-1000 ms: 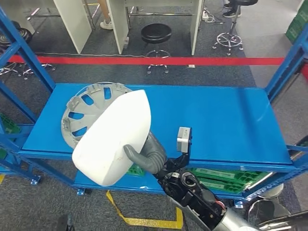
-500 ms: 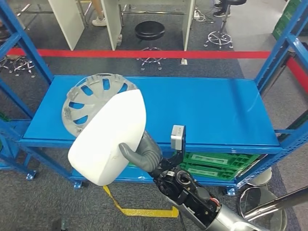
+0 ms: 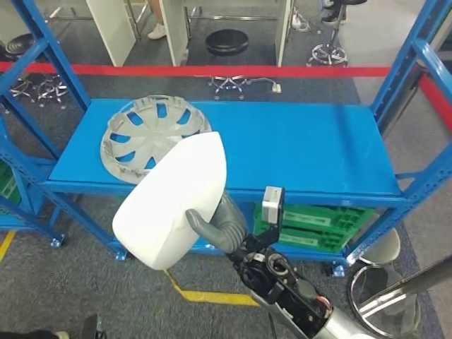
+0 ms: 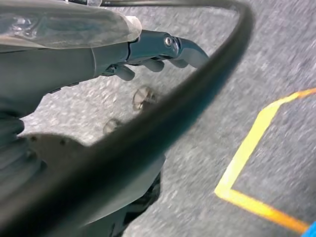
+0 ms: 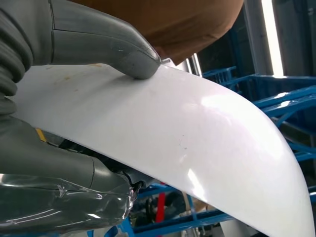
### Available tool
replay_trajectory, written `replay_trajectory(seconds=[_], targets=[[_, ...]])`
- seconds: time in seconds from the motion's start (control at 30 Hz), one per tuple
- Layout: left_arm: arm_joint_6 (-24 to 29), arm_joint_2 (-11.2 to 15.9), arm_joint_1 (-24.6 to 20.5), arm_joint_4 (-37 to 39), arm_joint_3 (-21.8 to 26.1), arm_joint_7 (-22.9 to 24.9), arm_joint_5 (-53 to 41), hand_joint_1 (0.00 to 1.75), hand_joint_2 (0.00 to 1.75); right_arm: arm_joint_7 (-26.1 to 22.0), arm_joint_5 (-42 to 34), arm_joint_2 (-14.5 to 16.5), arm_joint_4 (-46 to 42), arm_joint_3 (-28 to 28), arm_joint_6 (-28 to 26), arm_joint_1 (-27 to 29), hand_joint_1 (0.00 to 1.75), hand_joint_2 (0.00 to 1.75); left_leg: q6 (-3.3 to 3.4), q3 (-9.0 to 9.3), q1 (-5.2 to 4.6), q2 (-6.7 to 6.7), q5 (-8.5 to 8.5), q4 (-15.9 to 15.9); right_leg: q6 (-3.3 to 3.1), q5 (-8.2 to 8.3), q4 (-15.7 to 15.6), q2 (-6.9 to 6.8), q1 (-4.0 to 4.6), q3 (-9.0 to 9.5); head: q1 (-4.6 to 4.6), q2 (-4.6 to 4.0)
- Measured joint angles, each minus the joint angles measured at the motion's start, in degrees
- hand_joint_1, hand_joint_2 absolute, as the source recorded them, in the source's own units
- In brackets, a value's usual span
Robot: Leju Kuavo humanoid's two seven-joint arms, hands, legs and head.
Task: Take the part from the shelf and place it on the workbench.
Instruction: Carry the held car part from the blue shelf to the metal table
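The white part [image 3: 169,199], a smooth curved shell, was held up in the air by the right hand [image 3: 221,224], out in front of the blue shelf [image 3: 299,152] and not resting on it; its upper end overlapped the shelf's front edge in the head view, while its lower end hung over the grey floor [image 3: 69,282]; the thick grey thumb [image 3: 198,223] lay across the near face of the part, and in the right wrist view the same thumb [image 5: 111,49] pressed on the glossy white surface [image 5: 193,143] with the rest of the hand beneath it, so the fingers were closed around the part; the right arm rose from the lower right of the head view, dark at the wrist and silver further back, with a small grey camera block [image 3: 272,203] standing above the wrist.

The left hand [image 4: 149,49] hung low over the floor, its dark fingers [image 4: 182,49] stretched out and only slightly bent, holding nothing; a dark cable [image 4: 209,94] crossed in front of it.

On the shelf's top level lay a silver wheel cover [image 3: 150,134], flat, towards the left end, just behind the part; green crates [image 3: 314,229] sat on the level beneath; yellow tape [image 3: 213,295] marked the floor below the shelf, a red line [image 3: 224,70] ran behind it, and a black stool [image 3: 227,44] stood beyond that.
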Motion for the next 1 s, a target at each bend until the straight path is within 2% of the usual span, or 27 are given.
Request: replay_trajectory(seconds=[0.07, 0.1, 0.13, 0.17, 0.2, 0.27, 0.3, 0.33, 0.37, 0.43, 0.47, 0.5, 0.53, 0.6, 0.63, 0.67, 0.7, 0.73, 0.77, 0.8, 0.83, 0.87, 0.9, 0.93, 0.97, 1.0], targets=[[-0.1, 0.0, 0.0, 0.0, 0.0, 0.0, -0.1, 0.00, 1.75, 0.0, 0.1, 0.0, 0.0, 0.0, -0.3, 0.1, 1.73, 1.75, -0.47, -2.51, 0.19, -0.09, -6.38, 7.4, -0.52, 1.42, 0.1, -0.13, -0.03, -1.45, -0.77, 0.00], [-0.1, -0.1, 0.0, 0.0, 0.0, 0.0, -0.2, 0.00, 1.75, 0.0, 0.1, 0.0, 0.0, 0.0, -0.4, 0.2, 1.73, 1.75, -0.67, -3.45, 0.23, -0.09, -8.38, 11.2, -0.53, 2.12, 0.1, -0.14, 0.00, -2.30, -1.10, 0.00], [-0.1, -0.1, 0.0, 0.0, 0.0, 0.0, -0.2, 0.00, 1.75, 0.0, 0.1, 0.0, 0.0, 0.0, -0.4, 0.3, 1.73, 1.75, -0.81, -3.74, 0.24, -0.10, -8.88, 13.9, -0.49, 2.76, 0.3, -0.14, 0.02, -3.25, -1.31, 0.00], [-0.1, 0.0, 0.0, 0.0, 0.0, 0.0, -0.3, 0.00, 1.75, 0.0, 0.1, 0.0, 0.0, 0.0, -0.5, 0.4, 1.73, 1.75, -0.87, -3.13, 0.24, -0.10, -8.06, 14.7, -0.41, 3.32, 0.5, -0.13, 0.03, -4.18, -1.54, 0.00], [-0.1, 0.0, 0.0, 0.0, 0.0, 0.0, -0.3, 0.00, 1.75, 0.1, 0.1, 0.0, 0.0, -0.1, -0.6, 0.5, 1.73, 1.75, -0.82, -1.40, 0.24, -0.10, -6.35, 13.3, -0.29, 3.81, 0.7, -0.13, 0.02, -5.06, -1.81, 0.00], [-0.1, 0.1, -0.1, 0.0, 0.0, 0.1, -0.4, 0.00, 1.75, 0.1, 0.2, 0.0, -0.1, -0.2, -0.9, 0.6, 1.73, 1.75, -0.49, 4.51, 0.18, -0.16, -3.63, 5.6, 0.08, 4.59, 1.3, -0.09, 0.09, -6.47, -2.37, 0.00], [-0.1, 0.1, -0.2, 0.0, 0.0, 0.2, -0.5, 0.00, 1.75, 0.1, 0.3, 0.0, -0.2, -0.3, -1.1, 0.6, 1.73, 1.75, -0.18, 7.48, 0.09, -0.22, -3.36, 1.1, 0.35, 4.93, 1.6, -0.07, 0.20, -7.01, -2.58, 0.00], [-0.2, 0.1, -0.2, 0.0, 0.0, 0.2, -0.5, 0.00, 1.75, 0.1, 0.4, 0.0, -0.3, -0.5, -1.2, 0.7, 1.73, 1.75, 0.16, 9.38, -0.03, -0.28, -3.61, -2.1, 0.67, 5.33, 1.8, -0.08, 0.31, -7.40, -2.63, 0.00], [-0.2, 0.2, -0.2, 0.0, 0.0, 0.2, -0.6, 0.00, 1.75, 0.1, 0.5, 0.0, -0.4, -0.6, -1.3, 0.7, 1.73, 1.75, 0.53, 10.29, -0.20, -0.33, -3.92, -3.9, 1.02, 5.77, 1.9, -0.08, 0.37, -7.70, -2.62, 0.00], [-0.2, 0.1, -0.2, 0.0, 0.0, 0.2, -0.7, 0.00, 1.75, 0.0, 0.5, 0.0, -0.5, -0.9, -1.3, 0.9, 1.73, 1.75, 1.49, 9.77, -0.22, -0.18, -3.59, -4.6, 1.76, 6.35, 2.1, -0.06, 0.33, -8.16, -2.41, 0.00], [-0.2, 0.1, -0.2, 0.0, 0.0, 0.2, -0.7, 0.00, 1.75, 0.0, 0.6, -0.1, -0.5, -1.0, -1.4, 1.0, 1.73, 1.75, 2.00, 9.34, -0.15, -0.05, -3.13, -4.6, 2.10, 5.53, 2.8, -0.03, 0.26, -8.54, -2.27, 0.00], [-0.2, 0.0, -0.2, 0.0, 0.0, 0.2, -0.7, 0.00, 1.75, 0.0, 0.6, -0.2, -0.5, -1.1, -1.4, 1.2, 1.73, 1.75, 2.53, 8.80, -0.05, 0.11, -2.57, -4.6, 2.37, 3.54, 4.5, 0.01, 0.21, -9.22, -1.98, 0.00], [-0.2, 0.0, -0.2, 0.0, 0.0, 0.2, -0.7, 0.00, 1.75, 0.0, 0.6, -0.3, -0.5, -1.3, -1.4, 1.3, 1.73, 1.75, 2.91, 8.17, 0.00, 0.25, -1.97, -4.7, 2.57, 0.59, 7.5, 0.02, 0.10, -10.16, -1.61, 0.00], [-0.1, 0.1, -0.2, 0.0, 0.0, 0.3, -0.6, 0.00, 1.75, -0.1, 0.7, -0.5, -0.6, -1.4, -1.5, 1.5, 1.73, 1.75, 3.30, 6.58, -0.20, 0.33, -0.71, -4.6, 2.85, -5.20, 15.6, 0.02, 0.05, -12.09, -0.84, 0.00], [-0.1, 0.1, -0.2, 0.0, 0.0, 0.3, -0.6, 0.00, 1.75, -0.1, 0.8, -0.6, -0.6, -1.4, -1.5, 1.6, 1.73, 1.75, 3.32, 5.71, -0.29, 0.34, -0.05, -4.6, 2.94, -6.47, 18.9, 0.02, 0.05, -12.45, -0.56, 0.00], [0.0, 0.1, -0.2, 0.0, 0.0, 0.4, -0.6, 0.00, 1.75, -0.1, 0.9, -0.6, -0.6, -1.4, -1.5, 1.7, 1.73, 1.75, 3.29, 4.79, -0.38, 0.35, 0.59, -4.5, 2.95, -6.26, 20.6, 0.02, 0.05, -12.03, -0.31, 0.00], [0.0, 0.0, -0.2, 0.0, 0.0, 0.4, -0.6, 0.00, 1.75, -0.1, 1.0, -0.7, -0.6, -1.5, -1.5, 1.9, 1.73, 1.75, 3.20, 3.88, -0.45, 0.31, 1.21, -4.4, 2.88, -4.93, 20.2, 0.03, 0.06, -10.67, -0.09, 0.00], [0.1, 0.0, -0.2, 0.0, 0.0, 0.5, -0.6, 0.00, 1.75, -0.1, 1.1, -0.7, -0.6, -1.5, -1.5, 1.9, 1.73, 1.75, 3.06, 3.03, -0.51, 0.21, 1.78, -4.2, 2.65, -3.22, 17.9, 0.16, 0.10, -8.37, 0.14, 0.00], [0.2, 0.0, -0.2, 0.0, 0.0, 0.5, -0.5, 0.00, 1.75, -0.1, 1.3, -0.7, -0.6, -1.5, -1.5, 1.9, 1.73, 1.75, 2.88, 2.32, -0.54, 0.10, 2.29, -4.0, 2.27, -1.96, 13.8, 0.59, 0.17, -5.24, 0.33, 0.00], [0.3, -0.1, -0.2, 0.0, 0.0, 0.6, -0.5, 0.00, 1.75, -0.2, 1.4, -0.7, -0.7, -1.5, -1.6, 1.8, 1.73, 1.75, 2.65, 1.80, -0.65, -0.05, 2.72, -3.8, 1.85, -1.53, 8.7, 1.06, 0.26, -1.75, 0.49, 0.00], [0.3, -0.2, -0.2, 0.0, 0.0, 0.6, -0.5, 0.00, 1.75, -0.2, 1.5, -0.7, -0.9, -1.5, -1.6, 1.8, 1.73, 1.75, 2.37, 1.43, -0.73, -0.16, 3.21, -3.6, 1.52, -1.81, 4.4, 1.47, 0.36, 0.93, 0.55, 0.00], [0.4, -0.3, -0.2, 0.0, 0.0, 0.6, -0.4, 0.00, 1.75, -0.2, 1.6, -0.7, -1.0, -1.5, -1.6, 1.7, 1.73, 1.75, 2.07, 1.11, -0.77, -0.27, 3.75, -3.5, 1.29, -2.35, 1.4, 1.76, 0.48, 2.61, 0.54, 0.00], [0.4, -0.3, -0.2, 0.0, 0.0, 0.6, -0.4, 0.00, 1.75, -0.2, 1.7, -0.7, -1.1, -1.5, -1.7, 1.6, 1.73, 1.75, 1.71, 0.83, -0.90, -0.45, 4.36, -3.4, 1.13, -2.58, 0.0, 1.64, 0.53, 3.15, 0.49, 0.00], [0.4, -0.2, -0.2, 0.0, 0.0, 0.6, -0.4, 0.00, 1.75, -0.2, 1.7, -0.7, -1.1, -1.5, -1.7, 1.7, 1.73, 1.75, 1.38, 0.51, -0.84, -0.60, 4.69, -3.3, 0.89, -2.38, -0.3, 1.30, 0.38, 2.69, 0.41, 0.00], [0.4, -0.2, -0.1, 0.0, 0.0, 0.7, -0.4, 0.00, 1.75, -0.2, 1.7, -0.7, -1.2, -1.5, -1.7, 1.7, 1.73, 1.75, 1.05, -0.02, -0.77, -0.73, 4.03, -2.8, 0.52, -1.88, -0.4, 0.95, 0.24, 2.09, 0.33, 0.00], [0.5, -0.1, -0.1, 0.1, 0.0, 0.8, -0.3, 0.00, 1.75, -0.1, 1.8, -0.7, -1.2, -1.5, -1.6, 1.8, 1.73, 1.75, 0.72, -0.78, -0.67, -0.81, 2.11, -1.3, 0.07, -1.21, -0.5, 0.53, 0.06, 1.37, 0.09, 0.00]])
